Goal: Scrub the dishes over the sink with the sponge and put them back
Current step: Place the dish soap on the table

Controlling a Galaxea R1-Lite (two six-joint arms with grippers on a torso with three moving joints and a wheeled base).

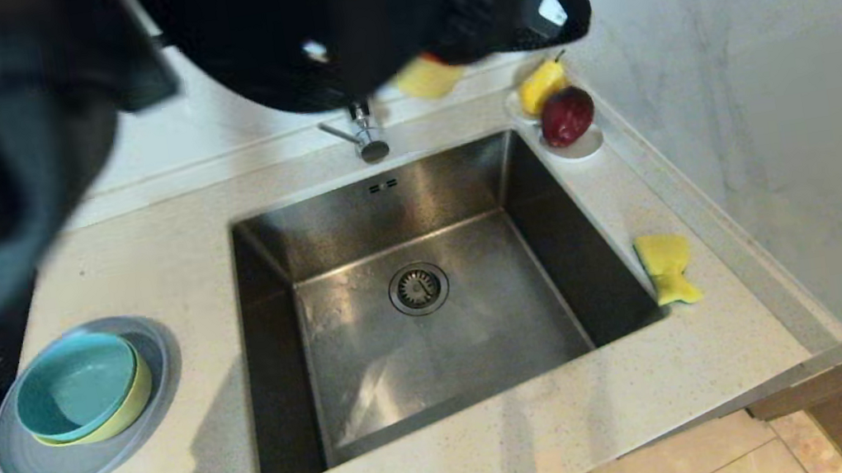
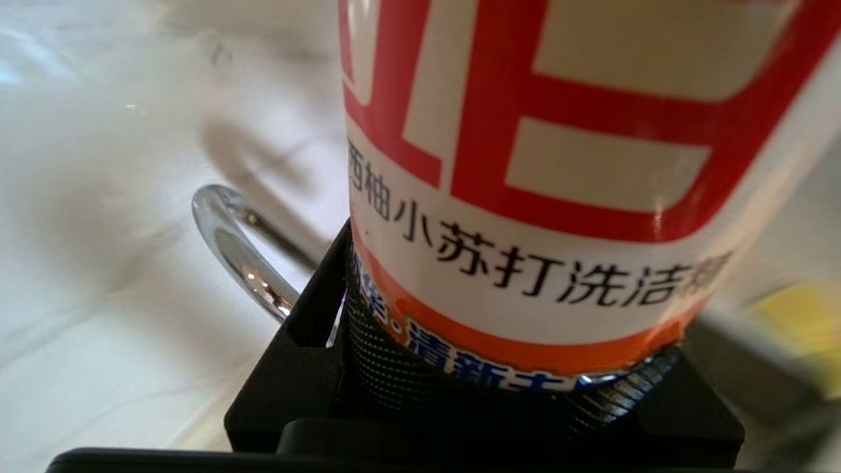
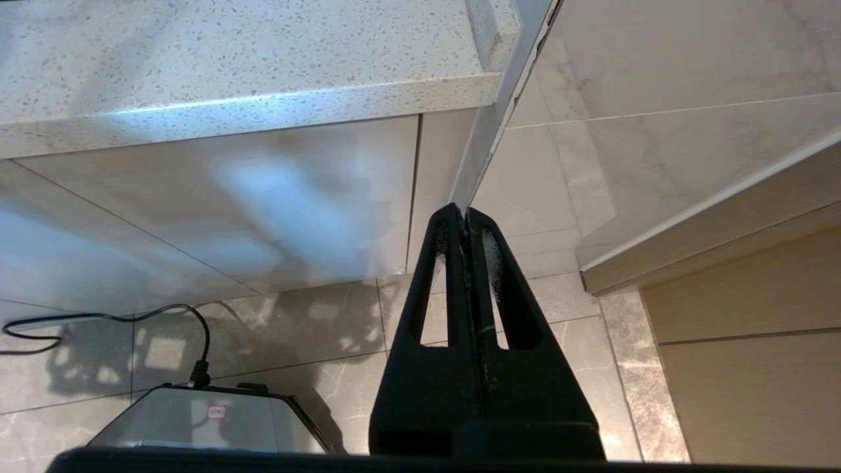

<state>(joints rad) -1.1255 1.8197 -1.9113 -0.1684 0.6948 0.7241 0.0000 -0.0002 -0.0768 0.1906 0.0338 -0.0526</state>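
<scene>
2 grippers are tracked, and only 1 is at work. A detergent bottle, white with red blocks and printed characters, is clamped in the left gripper, its jaws held about halfway apart around the glossy round body, with the curved chrome faucet just beside it. The left gripper is seen raised in front of the faucet. Below and nearer the robot lies the sink, a square brushed-steel basin with a round drain. Down and far to the gripper's left, the teal bowl is nested in the yellow-green bowl on the grey-blue plate. Off to its right the sponge, soft yellow foam and waisted, is lying on the speckled counter, its long axis running away from the robot. The right gripper is parked below the counter edge, fingers pressed together and empty; it is judged nearer the sponge.
</scene>
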